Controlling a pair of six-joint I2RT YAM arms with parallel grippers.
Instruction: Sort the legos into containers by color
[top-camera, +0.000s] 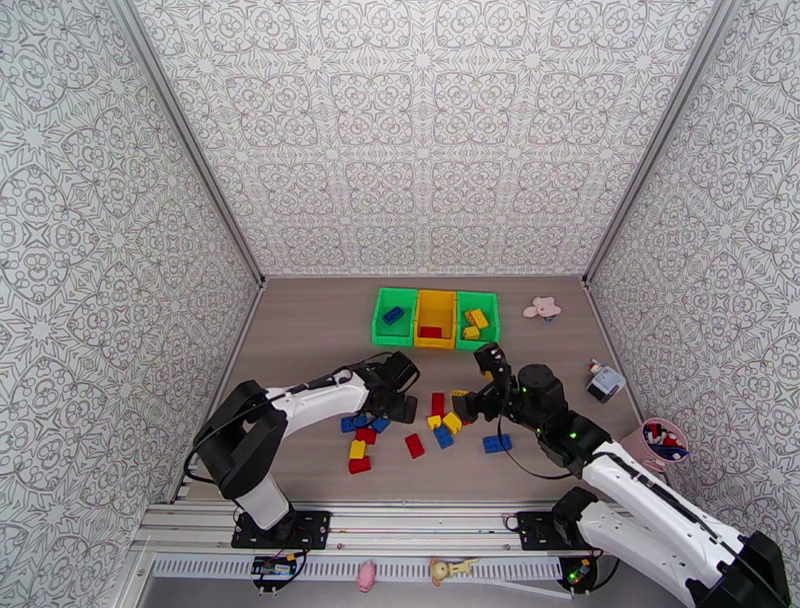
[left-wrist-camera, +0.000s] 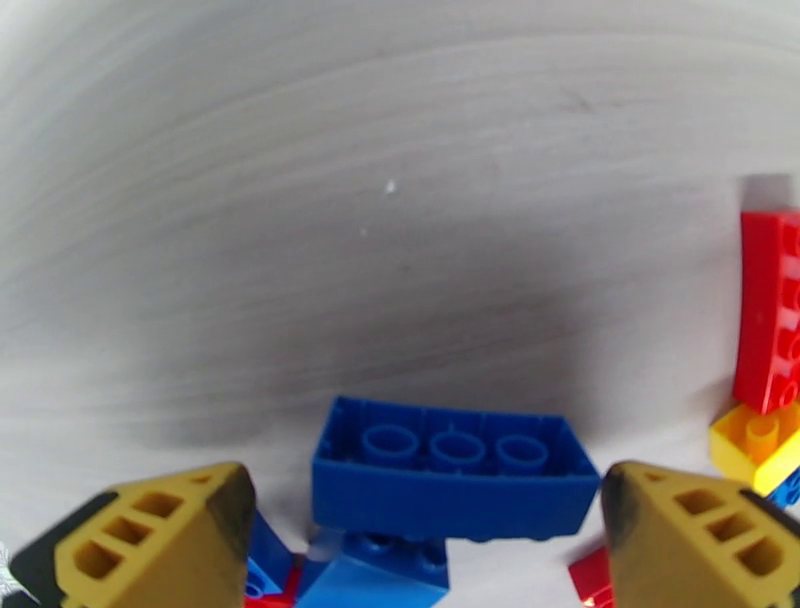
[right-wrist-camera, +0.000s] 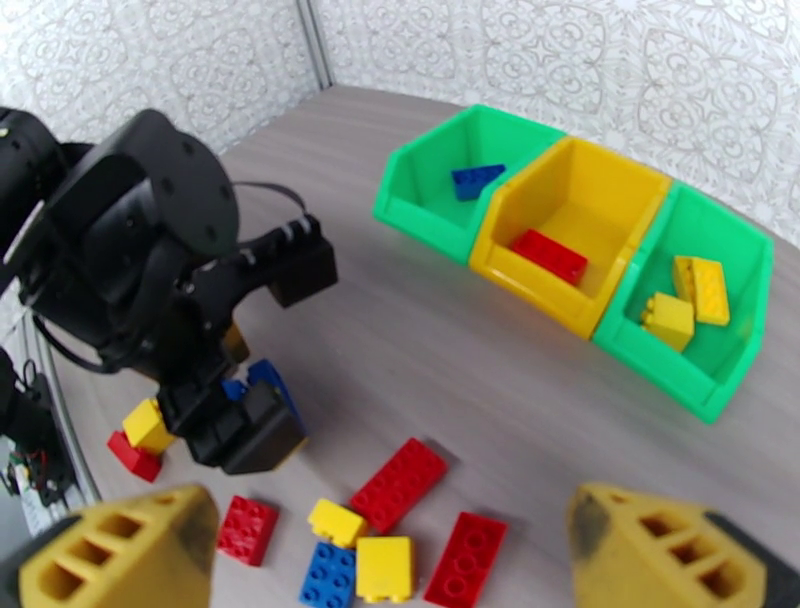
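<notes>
Yellow fingertips (left-wrist-camera: 160, 530) of my left pincer (left-wrist-camera: 420, 535) stand wide, empty, either side of an upturned blue brick (left-wrist-camera: 450, 475) whose long axis runs finger to finger, atop the brick heap (top-camera: 413, 445) short of the yellow bin (top-camera: 436, 305). Left arm is nearer, I judge; right pincer (right-wrist-camera: 390, 560) hangs wide, empty too.

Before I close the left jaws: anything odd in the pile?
One blue brick under the left gripper, jaws open, lies flipped, hollow underside up, perched on other blue bricks. Bins look correctly sorted.
</notes>
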